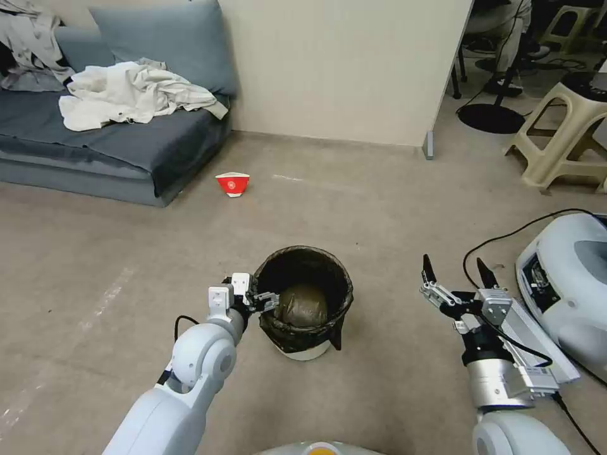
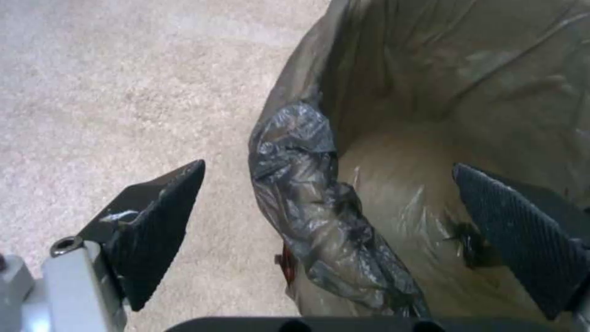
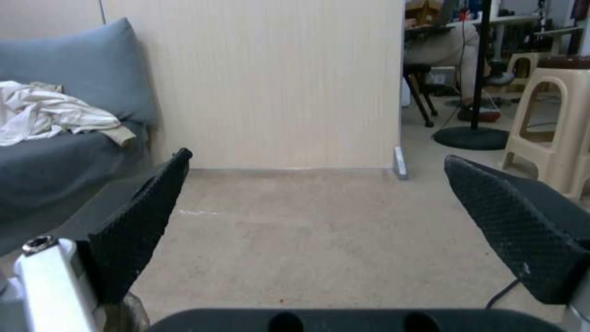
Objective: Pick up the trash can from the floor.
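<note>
The trash can [image 1: 325, 281], a small round white bin lined with a crinkled dark bag, stands upright on the beige floor [image 1: 392, 208] just ahead of me. My left gripper [image 1: 262, 300] is at the can's left rim and is open. In the left wrist view the bag-covered rim [image 2: 307, 198] runs between the left gripper's [image 2: 329, 166] fingers, one finger [image 2: 154, 226] outside over the carpet and the other [image 2: 516, 230] inside the can. My right gripper [image 1: 456, 273] hovers open to the right of the can, well apart from it, with nothing between its fingers [image 3: 138, 230].
A red-and-white paper cup [image 1: 232, 183] sits on the floor beyond the can, near a grey sofa [image 1: 95, 151] with pale cloth on it. A white-grey machine [image 1: 569, 284] with a black cable lies at the right. Beige stools [image 1: 569, 126] stand at the back right.
</note>
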Controlling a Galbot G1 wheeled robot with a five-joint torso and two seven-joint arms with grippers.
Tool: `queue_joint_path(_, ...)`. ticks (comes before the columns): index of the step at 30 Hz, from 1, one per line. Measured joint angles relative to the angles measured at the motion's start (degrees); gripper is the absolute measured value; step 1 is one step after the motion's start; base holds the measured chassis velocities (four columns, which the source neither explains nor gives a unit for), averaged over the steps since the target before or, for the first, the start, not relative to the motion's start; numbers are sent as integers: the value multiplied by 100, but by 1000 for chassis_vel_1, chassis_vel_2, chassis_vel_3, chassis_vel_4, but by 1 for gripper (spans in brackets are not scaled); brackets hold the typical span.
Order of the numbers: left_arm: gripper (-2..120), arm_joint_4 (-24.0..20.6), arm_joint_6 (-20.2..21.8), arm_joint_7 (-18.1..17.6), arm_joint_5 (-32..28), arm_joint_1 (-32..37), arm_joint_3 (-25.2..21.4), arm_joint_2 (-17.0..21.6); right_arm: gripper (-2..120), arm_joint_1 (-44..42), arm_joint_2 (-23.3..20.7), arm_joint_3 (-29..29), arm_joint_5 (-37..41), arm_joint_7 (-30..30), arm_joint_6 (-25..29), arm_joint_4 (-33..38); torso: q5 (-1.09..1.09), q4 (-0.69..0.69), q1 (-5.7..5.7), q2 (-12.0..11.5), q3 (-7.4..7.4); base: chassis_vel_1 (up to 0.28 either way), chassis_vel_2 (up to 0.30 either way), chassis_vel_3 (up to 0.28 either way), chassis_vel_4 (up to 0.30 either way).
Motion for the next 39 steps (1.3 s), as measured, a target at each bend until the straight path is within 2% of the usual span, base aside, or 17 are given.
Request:
queue_joint_path(14,97,114,143,-238,-153,-70,113,0,100,-26,-10,15,7,10,27,29,0,0,0,0,0,0,0,0,0)
queue_joint_path(18,91,173,144,-344,-220,-109,157,-8,100,-28,-10,15,8,10,41,29,0,0,0,0,0,0,0,0,0)
queue_joint_path(21,78,263,143,-431,-271,-162,207,-29,100,-29,-15,23,9,20,50,22,0,0,0,0,0,0,0,0,0)
queue_joint_path(31,65,475,142,-532,-275,-252,289,-107,100,-31,-26,44,16,30,71,-4,1,0,0,0,0,0,0,0,0)
queue_joint_path(35,46,580,133,-594,-266,-291,304,-153,100,-22,-28,48,19,33,81,-29,3,0,0,1,-1,0,0,0,0)
queue_joint_path(39,41,623,128,-632,-262,-300,308,-168,100,-20,-29,49,19,34,92,-44,4,1,-1,1,-2,0,0,0,0)
